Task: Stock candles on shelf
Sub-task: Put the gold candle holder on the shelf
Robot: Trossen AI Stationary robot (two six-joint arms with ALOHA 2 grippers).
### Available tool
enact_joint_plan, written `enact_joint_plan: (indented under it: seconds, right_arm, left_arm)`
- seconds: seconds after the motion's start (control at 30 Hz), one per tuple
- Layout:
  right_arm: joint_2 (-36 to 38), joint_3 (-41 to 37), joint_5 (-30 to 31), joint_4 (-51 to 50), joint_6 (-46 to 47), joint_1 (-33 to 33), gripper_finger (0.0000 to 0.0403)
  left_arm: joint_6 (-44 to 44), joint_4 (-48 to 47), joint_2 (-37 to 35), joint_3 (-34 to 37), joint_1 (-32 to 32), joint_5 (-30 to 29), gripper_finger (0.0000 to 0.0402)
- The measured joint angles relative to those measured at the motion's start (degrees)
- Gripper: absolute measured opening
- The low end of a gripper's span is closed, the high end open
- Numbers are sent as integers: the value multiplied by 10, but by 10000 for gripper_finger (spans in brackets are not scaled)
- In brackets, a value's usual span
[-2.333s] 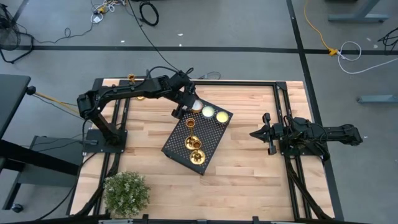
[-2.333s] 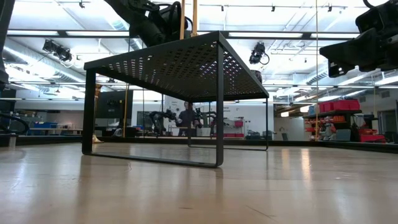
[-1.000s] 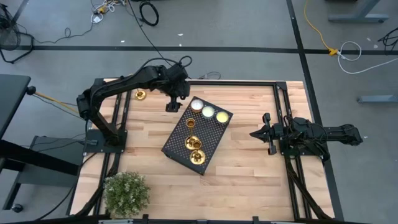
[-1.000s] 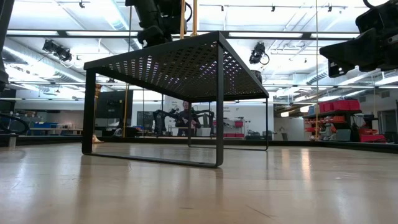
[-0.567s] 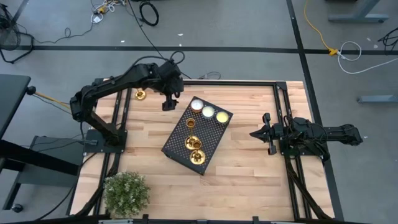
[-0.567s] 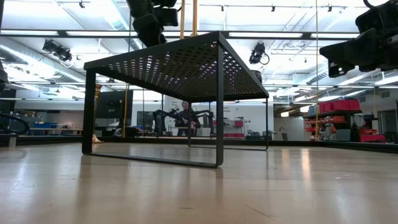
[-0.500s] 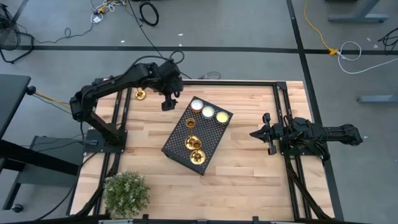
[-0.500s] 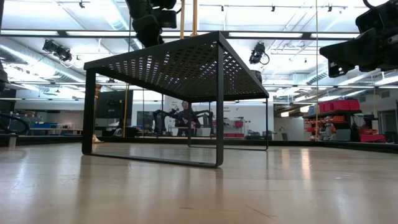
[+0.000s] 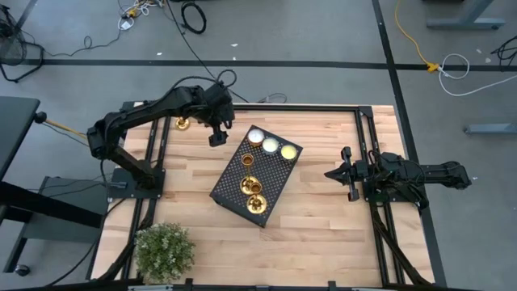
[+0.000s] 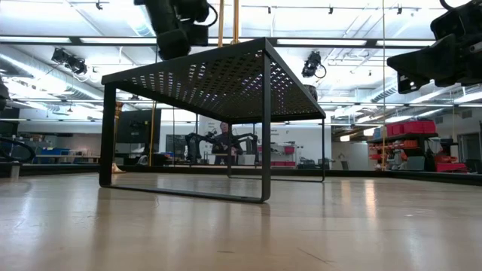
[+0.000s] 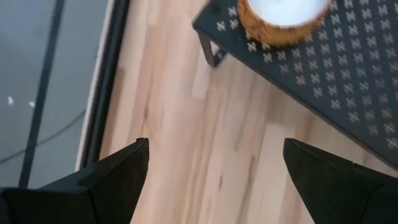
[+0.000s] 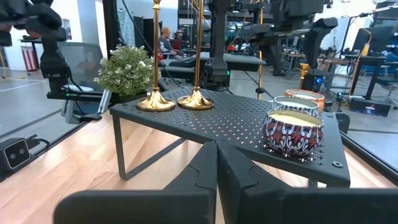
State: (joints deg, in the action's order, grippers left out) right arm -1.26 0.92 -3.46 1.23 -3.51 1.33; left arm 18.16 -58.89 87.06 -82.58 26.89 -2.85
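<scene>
The black perforated shelf (image 9: 266, 178) stands slantwise at the table's middle. Gold candlesticks (image 9: 247, 185) stand upright on its near half; the right wrist view shows two of them (image 12: 155, 99). One more gold candlestick (image 9: 183, 123) stands on the table at the far left. My left gripper (image 9: 216, 137) hangs open above bare tabletop, between that candlestick and the shelf's far corner, with nothing between its fingers (image 11: 118, 180). My right gripper (image 9: 331, 172) waits shut and level at the table's right side, pointing at the shelf.
Three round jar candles (image 9: 271, 145) sit on the shelf's far end; one (image 11: 283, 15) shows close to my left gripper. A bushy green plant (image 9: 164, 250) stands at the near left corner. Black frame rails (image 9: 157, 149) run along the table's sides.
My left gripper has drawn away from the shelf's far corner toward the table's left edge, rolling about its own axis as it went. It has stayed open and holds nothing. The shelf and the things on it have kept still.
</scene>
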Motion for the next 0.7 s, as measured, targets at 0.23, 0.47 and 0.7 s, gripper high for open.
enact_joint_plan:
  seconds: [0.23,0.47,0.7]
  right_arm:
    - [0,0,0,0,0,0,6]
    - [0,0,0,0,0,0,6]
    - [0,0,0,0,0,0,6]
  left_arm:
    - [-35,23,-51,63,20,-18,374]
    - [-69,-3,-97,65,91,-69,374]
    - [-138,-83,-114,65,154,-143,374]
